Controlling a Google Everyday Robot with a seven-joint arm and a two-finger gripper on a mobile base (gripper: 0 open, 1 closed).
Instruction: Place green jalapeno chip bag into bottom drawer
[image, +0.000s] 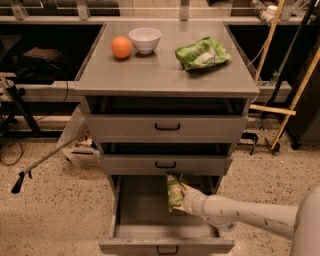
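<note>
Now the hand (184, 201) is clamped on the chip bag (174, 192), which stands upright at its tip. Both hang over the floor of the open bottom drawer (140, 212), whose front panel lies nearer than the hand. Well above the hand, on the desk (150, 75), sit an orange (121, 47), a white bowl (145, 39) and a pale green bag (202, 53).

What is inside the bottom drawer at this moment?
The bag, held upright by the tool, is inside the bottom drawer. The arm and bag cover part of its floor; the middle drawer hides its back.
</note>
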